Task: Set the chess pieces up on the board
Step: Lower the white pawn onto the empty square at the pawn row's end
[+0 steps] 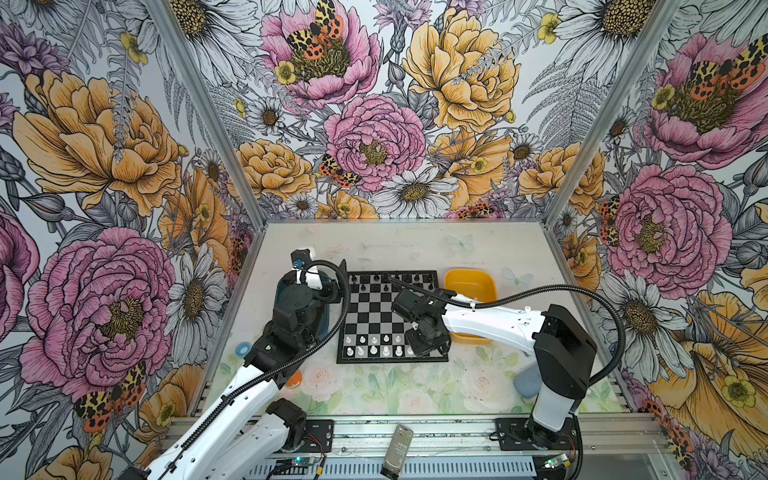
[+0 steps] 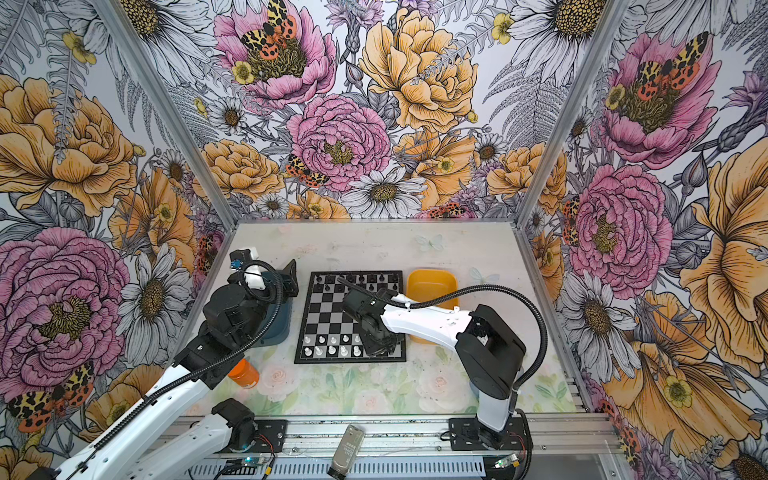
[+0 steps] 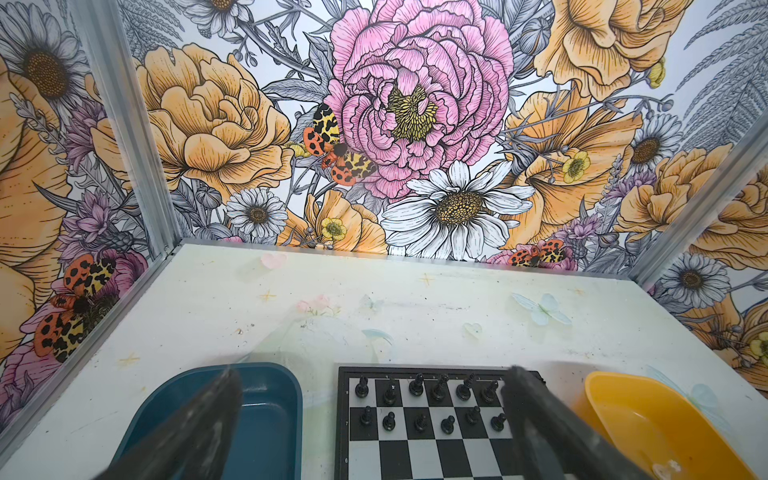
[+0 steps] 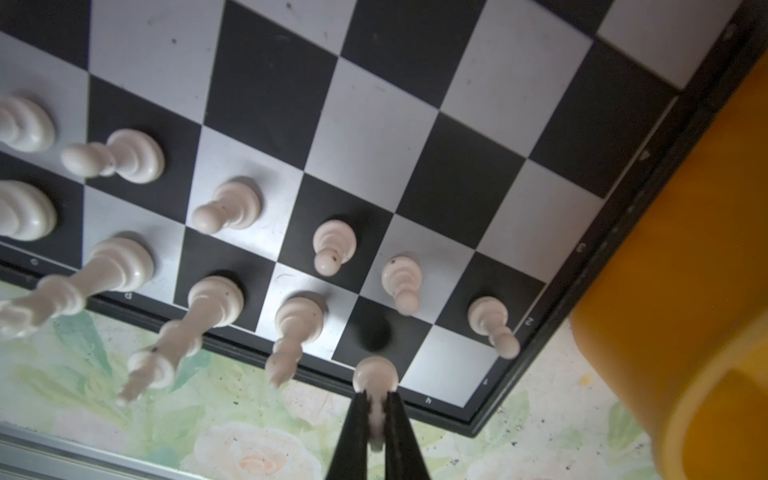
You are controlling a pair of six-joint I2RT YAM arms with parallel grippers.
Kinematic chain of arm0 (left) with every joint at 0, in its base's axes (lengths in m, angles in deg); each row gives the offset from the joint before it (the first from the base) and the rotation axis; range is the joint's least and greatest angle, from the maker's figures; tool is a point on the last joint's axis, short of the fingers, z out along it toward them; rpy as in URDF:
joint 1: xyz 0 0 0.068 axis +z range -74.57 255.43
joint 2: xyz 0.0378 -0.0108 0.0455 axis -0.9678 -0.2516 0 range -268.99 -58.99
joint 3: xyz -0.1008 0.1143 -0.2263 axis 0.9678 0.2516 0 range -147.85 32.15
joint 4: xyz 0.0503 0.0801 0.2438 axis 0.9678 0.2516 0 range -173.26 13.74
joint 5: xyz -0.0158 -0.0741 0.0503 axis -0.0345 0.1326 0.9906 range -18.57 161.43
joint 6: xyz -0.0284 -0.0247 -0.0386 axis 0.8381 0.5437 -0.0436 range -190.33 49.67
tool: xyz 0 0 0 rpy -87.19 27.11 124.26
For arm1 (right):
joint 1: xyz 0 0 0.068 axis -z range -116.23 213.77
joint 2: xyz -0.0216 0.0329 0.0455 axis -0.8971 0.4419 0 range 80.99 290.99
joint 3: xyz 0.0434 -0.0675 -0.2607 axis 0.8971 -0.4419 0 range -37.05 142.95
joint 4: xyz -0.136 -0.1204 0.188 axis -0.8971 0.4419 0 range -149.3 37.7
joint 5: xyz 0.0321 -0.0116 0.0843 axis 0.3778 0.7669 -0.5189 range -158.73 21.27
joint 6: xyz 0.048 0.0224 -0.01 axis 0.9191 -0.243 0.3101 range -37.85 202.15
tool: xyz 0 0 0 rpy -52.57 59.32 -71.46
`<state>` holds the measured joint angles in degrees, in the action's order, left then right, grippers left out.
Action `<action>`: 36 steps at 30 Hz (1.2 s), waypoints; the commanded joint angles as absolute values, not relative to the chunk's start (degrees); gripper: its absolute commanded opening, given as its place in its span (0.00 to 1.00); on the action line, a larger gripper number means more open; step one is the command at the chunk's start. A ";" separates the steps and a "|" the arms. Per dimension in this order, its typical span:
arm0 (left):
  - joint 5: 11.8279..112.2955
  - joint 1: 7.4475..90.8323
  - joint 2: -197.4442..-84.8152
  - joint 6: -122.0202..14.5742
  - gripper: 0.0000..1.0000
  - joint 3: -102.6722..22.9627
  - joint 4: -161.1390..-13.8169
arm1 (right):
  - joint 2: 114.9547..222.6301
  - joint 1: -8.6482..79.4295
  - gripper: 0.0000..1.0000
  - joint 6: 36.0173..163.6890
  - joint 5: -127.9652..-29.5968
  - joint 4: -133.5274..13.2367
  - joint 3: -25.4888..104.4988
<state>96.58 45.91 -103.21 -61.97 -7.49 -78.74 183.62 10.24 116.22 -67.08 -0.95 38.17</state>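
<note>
right gripper (image 4: pixel 376 401), lower centre, nips a white piece (image 4: pixel 375 374) by its top to seat it base-down; left gripper (image 3: pixel 374 374) gapes empty.

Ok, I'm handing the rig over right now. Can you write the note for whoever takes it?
The left gripper is open and empty, hovering by the blue tray, left of the board.
The right gripper has its fingers shut on a white piece, over the vacant black square in the near row.
Done: black pieces stand in the two far rows, and white pieces on most of the near two.
Left: set this piece down. The corner square beside it is also bare. I cannot tell whether the yellow tray holds more pieces.
</note>
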 commanded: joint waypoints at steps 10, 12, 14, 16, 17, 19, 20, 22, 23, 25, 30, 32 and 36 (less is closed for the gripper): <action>97.80 45.64 -103.02 -62.86 0.99 -6.79 -78.86 | 184.86 11.30 0.00 116.43 -67.12 -2.60 37.55; 97.76 45.62 -103.02 -62.86 0.99 -6.79 -78.91 | 185.10 11.30 0.00 116.39 -67.24 -2.68 37.57; 97.75 45.59 -103.11 -62.86 0.99 -6.79 -78.94 | 185.31 11.34 0.00 116.34 -67.32 -2.70 37.48; 97.76 45.63 -103.11 -62.86 0.99 -6.79 -78.90 | 185.49 11.39 0.00 116.32 -67.57 -2.78 37.57; 97.80 45.64 -103.11 -62.90 0.99 -6.80 -78.95 | 185.47 11.37 0.00 116.33 -67.78 -2.86 37.57; 97.79 45.63 -103.11 -62.86 0.99 -6.75 -78.95 | 185.58 11.41 0.00 116.30 -67.81 -2.87 37.41; 97.79 45.68 -103.11 -62.86 0.99 -6.70 -78.94 | 185.49 11.39 0.00 116.34 -67.84 -2.94 37.27; 97.80 45.63 -103.15 -62.86 0.99 -6.70 -78.92 | 185.49 11.33 0.00 116.42 -68.06 -2.96 37.09; 97.79 45.64 -103.19 -62.86 0.99 -6.69 -78.95 | 185.40 11.26 0.00 116.45 -68.07 -3.03 36.98; 97.80 45.62 -103.12 -62.86 0.99 -6.70 -78.94 | 185.31 11.34 0.00 116.51 -67.94 -3.07 36.80; 97.79 45.58 -103.16 -62.88 0.99 -6.70 -78.95 | 185.64 11.31 0.00 116.43 -68.03 -3.13 36.78; 97.80 45.50 -103.11 -62.95 0.99 -6.70 -78.95 | 185.76 11.32 0.00 116.43 -68.20 -3.22 36.87; 97.97 45.55 -103.20 -63.01 0.99 -6.62 -78.93 | 185.69 11.37 0.00 116.34 -68.21 -3.14 36.85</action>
